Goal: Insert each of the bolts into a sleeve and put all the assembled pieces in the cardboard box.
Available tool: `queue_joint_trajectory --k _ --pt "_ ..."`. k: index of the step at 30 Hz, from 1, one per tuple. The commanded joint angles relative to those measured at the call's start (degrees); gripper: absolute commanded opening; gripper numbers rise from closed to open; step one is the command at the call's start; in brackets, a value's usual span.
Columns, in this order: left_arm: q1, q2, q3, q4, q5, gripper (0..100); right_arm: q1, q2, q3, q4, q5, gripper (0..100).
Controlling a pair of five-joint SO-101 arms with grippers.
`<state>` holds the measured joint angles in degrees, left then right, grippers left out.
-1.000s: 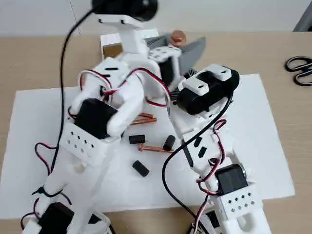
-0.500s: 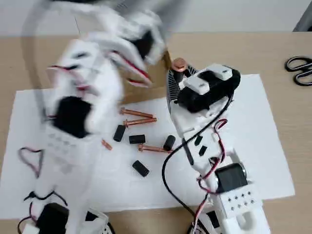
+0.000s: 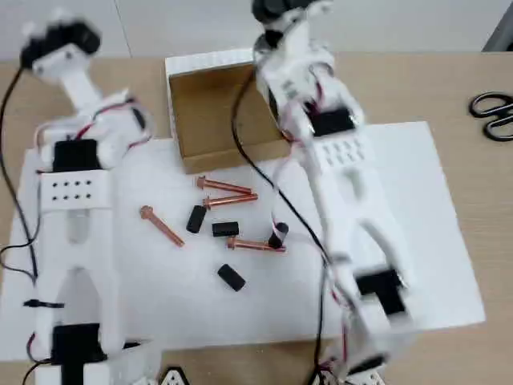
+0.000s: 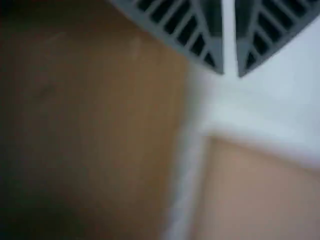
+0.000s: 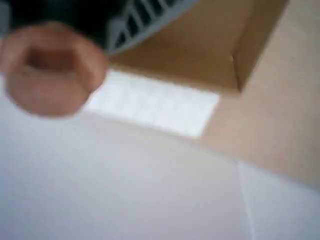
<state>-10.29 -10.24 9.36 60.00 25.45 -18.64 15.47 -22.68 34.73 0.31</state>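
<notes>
Cardboard box point(image 3: 232, 152) sits open-topped by right fingers point(image 5: 145, 17) clamping a bolt point(image 5: 50, 75); left fingers point(image 4: 190, 30) slightly parted.

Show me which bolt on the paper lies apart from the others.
The slanted bolt beside the left arm; it lies alone, while the other three lie clustered among the black sleeves.
</notes>
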Motion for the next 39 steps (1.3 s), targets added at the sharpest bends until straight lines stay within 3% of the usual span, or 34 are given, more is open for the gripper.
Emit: queue_joint_trajectory --k 1,7,12,23,30,39 --pt "-4.5 0.9 1.4 6.4 -1.5 1 0.0 18.9 -32.5 9.5 0.6 0.3" --pt "-9.8 5.5 1.5 10.7 -5.1 1 -0.4 40.0 -60.2 23.6 0.6 0.3" --pt "-10.1 7.5 1.5 10.7 -5.2 1 -0.6 49.5 -69.5 30.3 0.4 0.3" --pt "-9.1 7.5 1.5 12.5 -5.1 1 -0.5 56.6 -70.9 31.9 0.4 1.2" --pt "-5.3 7.3 1.5 13.5 -5.0 1 -0.5 57.5 -70.9 32.0 0.3 16.5" --pt "-5.3 7.6 1.5 13.5 -5.0 1 -1.3 51.5 -73.6 38.3 0.4 16.8"
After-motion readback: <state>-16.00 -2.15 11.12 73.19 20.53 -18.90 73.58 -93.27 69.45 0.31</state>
